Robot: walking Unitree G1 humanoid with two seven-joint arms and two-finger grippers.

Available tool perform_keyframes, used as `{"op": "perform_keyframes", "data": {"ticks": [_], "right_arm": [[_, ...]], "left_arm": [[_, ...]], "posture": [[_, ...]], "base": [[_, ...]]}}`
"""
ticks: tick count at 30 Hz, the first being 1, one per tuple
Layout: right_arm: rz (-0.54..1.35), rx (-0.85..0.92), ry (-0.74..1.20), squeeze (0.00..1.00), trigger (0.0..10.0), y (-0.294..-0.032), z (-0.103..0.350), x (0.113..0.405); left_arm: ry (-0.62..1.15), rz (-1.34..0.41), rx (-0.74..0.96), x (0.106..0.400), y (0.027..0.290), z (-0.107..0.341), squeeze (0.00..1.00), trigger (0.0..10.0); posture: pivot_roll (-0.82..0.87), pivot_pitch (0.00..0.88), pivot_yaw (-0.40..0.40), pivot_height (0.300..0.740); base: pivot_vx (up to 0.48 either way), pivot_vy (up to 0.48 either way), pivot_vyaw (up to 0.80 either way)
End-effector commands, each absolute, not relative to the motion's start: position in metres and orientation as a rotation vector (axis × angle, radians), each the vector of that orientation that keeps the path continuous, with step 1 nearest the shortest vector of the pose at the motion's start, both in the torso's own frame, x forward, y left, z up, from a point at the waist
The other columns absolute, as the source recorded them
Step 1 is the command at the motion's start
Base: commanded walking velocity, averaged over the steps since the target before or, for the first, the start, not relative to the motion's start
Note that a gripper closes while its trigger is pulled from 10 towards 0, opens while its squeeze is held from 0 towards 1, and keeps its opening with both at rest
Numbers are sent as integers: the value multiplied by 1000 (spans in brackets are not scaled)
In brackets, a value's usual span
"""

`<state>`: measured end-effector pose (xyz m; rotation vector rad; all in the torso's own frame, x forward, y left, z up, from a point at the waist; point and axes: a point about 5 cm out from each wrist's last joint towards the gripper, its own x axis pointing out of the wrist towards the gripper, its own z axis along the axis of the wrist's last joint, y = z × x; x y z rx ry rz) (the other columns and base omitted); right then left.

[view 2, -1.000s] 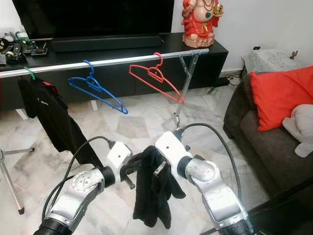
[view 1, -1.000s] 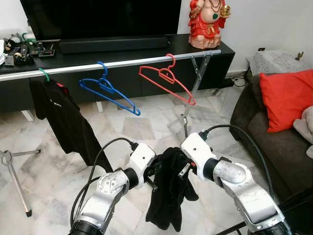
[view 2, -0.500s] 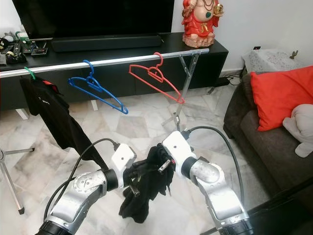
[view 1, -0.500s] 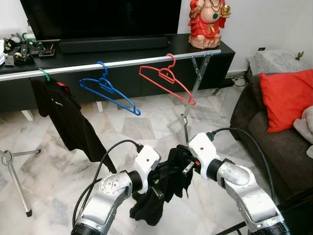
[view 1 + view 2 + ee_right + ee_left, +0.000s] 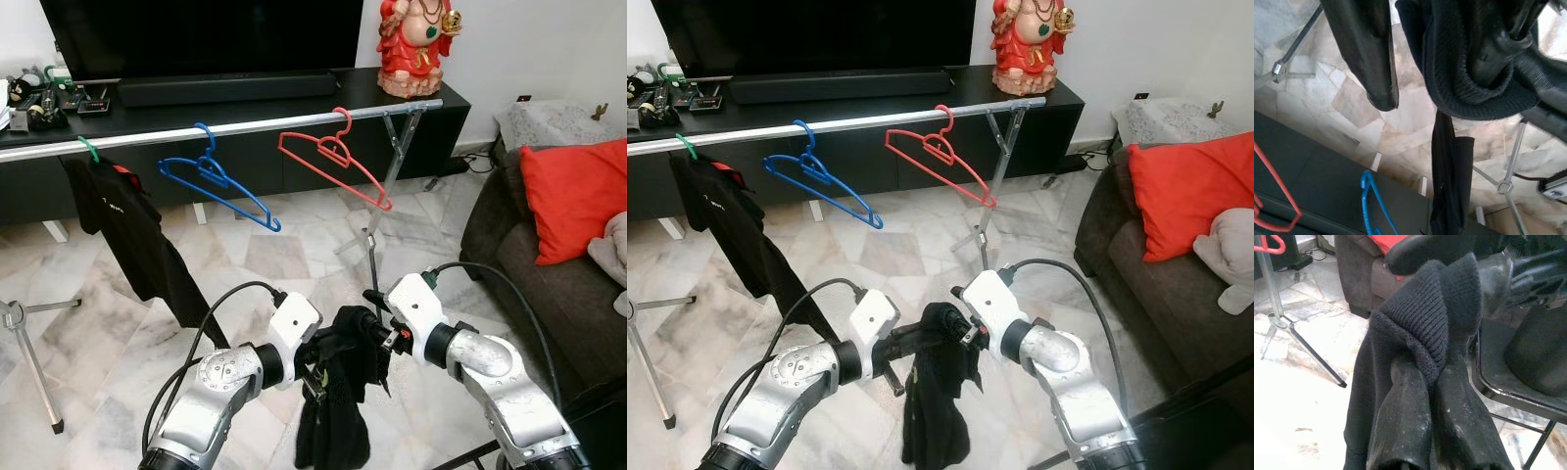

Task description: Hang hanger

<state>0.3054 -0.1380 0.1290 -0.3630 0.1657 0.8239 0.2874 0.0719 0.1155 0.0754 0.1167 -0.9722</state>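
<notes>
Holding a black knitted garment (image 5: pixel 338 392) between them, the left end effector (image 5: pixel 312 364) and right end effector (image 5: pixel 377 331) meet low in front of the robot, well short of the silver rail (image 5: pixel 220 128). The left's fingers (image 5: pixel 1415 426) are pinched on the ribbed cloth; the right's long black fingers stand spread, one (image 5: pixel 1364 54) clear of the fabric, with the thick ribbed hem caught at the other. Half a second ago the cloth was bunched sideways; now it hangs straight down, a limp, soft column. That suggests it is being straightened. The thin plastic red hanger (image 5: pixel 333 162) and blue hanger (image 5: pixel 217 181) wait empty near the rail's right end; a black T-shirt (image 5: pixel 132 240) hangs toward its left end
</notes>
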Motion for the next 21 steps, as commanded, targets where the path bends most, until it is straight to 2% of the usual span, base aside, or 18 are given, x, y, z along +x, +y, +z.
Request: {"op": "perform_keyframes", "data": {"ticks": [1,13,21], "right_arm": [[837,-359,174,0,10000,-143,125,302],[810,-531,175,0,10000,-152,112,306],[801,-509,169,0,10000,-152,104,305]], "left_arm": [[90,-999,77,285,68,121,0,0],[93,-1008,74,283,67,123,0,0],[89,-1011,72,283,65,124,0,0]], "posture": [[-83,143,-28,740],[-82,146,-29,740],[-80,145,-30,740]], "base": [[0,0,0],[0,0,0],[0,0,0]]}}
